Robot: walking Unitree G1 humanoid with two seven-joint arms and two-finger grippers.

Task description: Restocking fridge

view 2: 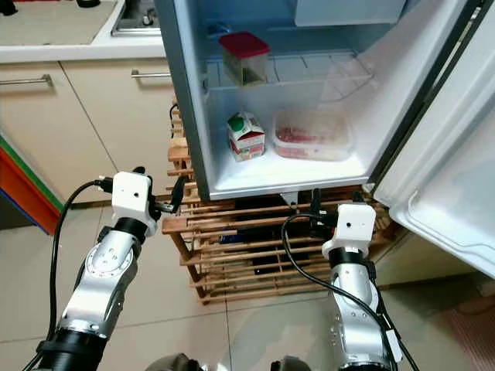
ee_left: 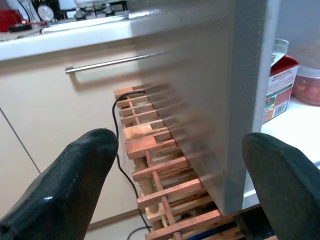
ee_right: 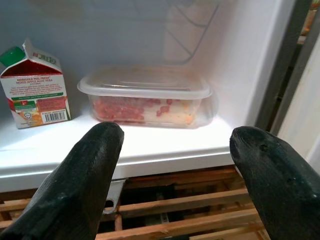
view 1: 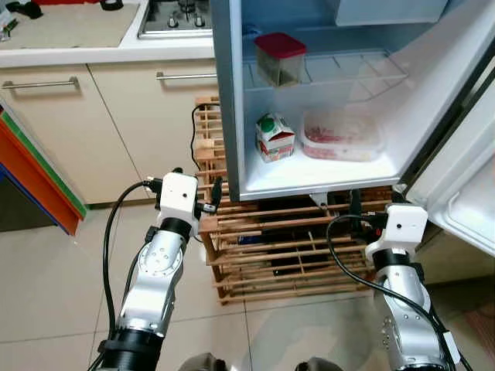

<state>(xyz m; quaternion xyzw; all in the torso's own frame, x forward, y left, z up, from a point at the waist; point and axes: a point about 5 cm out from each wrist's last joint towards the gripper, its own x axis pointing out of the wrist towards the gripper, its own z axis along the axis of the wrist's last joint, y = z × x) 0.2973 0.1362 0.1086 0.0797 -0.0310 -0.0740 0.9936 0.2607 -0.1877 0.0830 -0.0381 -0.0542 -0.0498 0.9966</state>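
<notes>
On the fridge (view 1: 232,100) floor, far ahead, sit a carton (view 1: 274,137) left and a tub (view 1: 343,136) right. Both my grippers, left (ee_left: 175,175) and right (ee_right: 175,165), hang spread and empty. That carton looks light, crushable; grip its flat sides.

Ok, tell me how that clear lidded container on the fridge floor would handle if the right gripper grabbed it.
The clear container looks like thin plastic, so its walls may flex under a squeeze. It sits low and wide, so it is unlikely to tip. The red food inside probably gives it some weight, and the smooth sides might slip between the right gripper's open fingers.
</notes>
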